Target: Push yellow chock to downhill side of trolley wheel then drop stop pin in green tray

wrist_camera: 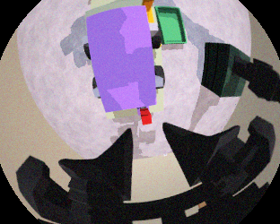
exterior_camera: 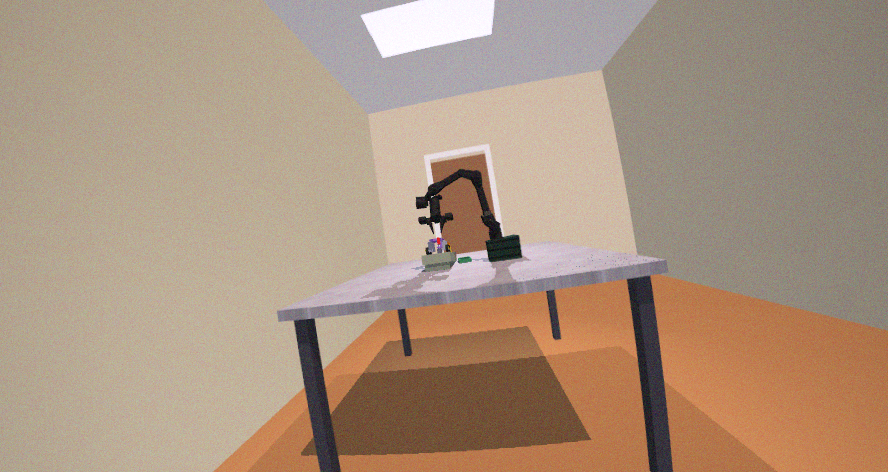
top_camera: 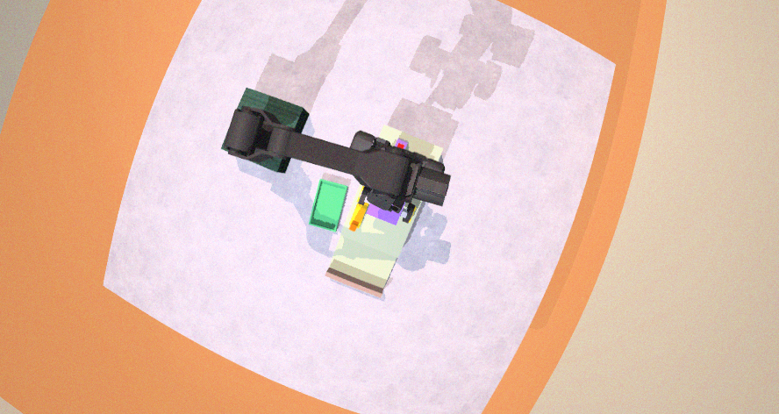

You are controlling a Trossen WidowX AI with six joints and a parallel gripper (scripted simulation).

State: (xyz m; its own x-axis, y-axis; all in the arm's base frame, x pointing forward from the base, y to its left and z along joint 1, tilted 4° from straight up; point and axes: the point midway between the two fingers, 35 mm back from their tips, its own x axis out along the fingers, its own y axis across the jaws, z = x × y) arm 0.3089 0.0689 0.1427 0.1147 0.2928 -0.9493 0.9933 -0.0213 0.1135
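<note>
Gripper (exterior_camera: 438, 231) (wrist_camera: 147, 129): partly open, holding nothing | pin (top_camera: 400, 146) (exterior_camera: 438, 241) (wrist_camera: 145, 116): was at trolley (top_camera: 385, 214) (exterior_camera: 432, 245) (wrist_camera: 121, 58) | I hovered above

Top: looks down on the arm and table (top_camera: 217, 324) (exterior_camera: 472, 285) from above
Exterior: faces the table edge from farthest away
Wrist: closest, looking down past jaws
Top–wrist overlap: green tray (top_camera: 328, 205) (wrist_camera: 171, 26)

purple trolley (top_camera: 385, 215) (exterior_camera: 433, 241) (wrist_camera: 121, 58) — red pin head (top_camera: 400, 146) (exterior_camera: 438, 240) (wrist_camera: 145, 116) — green tray (top_camera: 331, 203) (exterior_camera: 464, 260) (wrist_camera: 171, 25) — orange floor (top_camera: 60, 247) (exterior_camera: 776, 344).
</note>
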